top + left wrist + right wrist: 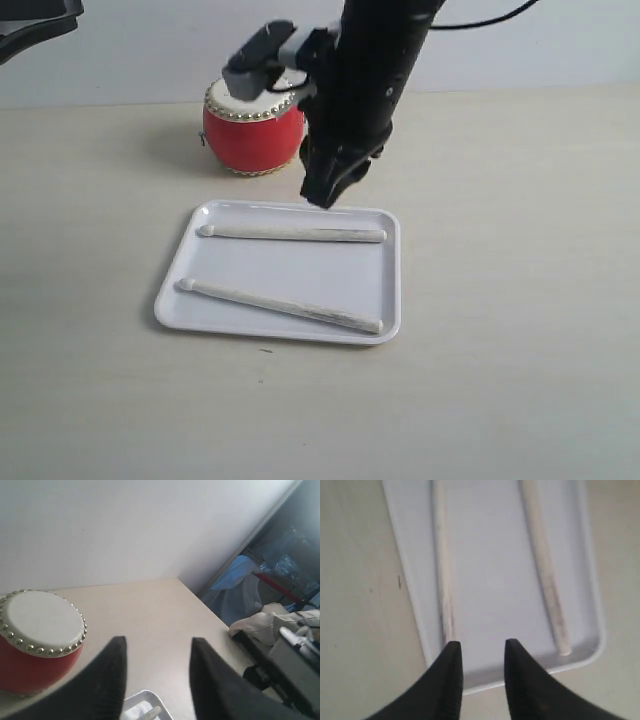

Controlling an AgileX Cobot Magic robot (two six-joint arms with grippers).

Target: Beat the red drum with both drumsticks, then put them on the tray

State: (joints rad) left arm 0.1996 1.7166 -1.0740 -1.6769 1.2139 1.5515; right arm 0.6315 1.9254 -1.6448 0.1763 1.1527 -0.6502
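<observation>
Two drumsticks (280, 303) lie inside the one tray (300, 265) on the bench (520, 300), the nearer slanted, the farther along the tray's far rim. The right hand (480, 647) hangs above the tray's rim at the sticks' thick ends, fingers narrowly parted, empty. Just beyond the tray stands the one red drum (250, 140). The left wrist view shows the left hand (159, 642): fingers wide, empty, clear of the drum.

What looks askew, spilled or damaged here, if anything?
Nothing serious. The nearer drumstick lies slightly slanted in the tray, while the farther drumstick runs along its back rim; both are fully inside. The red drum stands upright, with no visible damage.
</observation>
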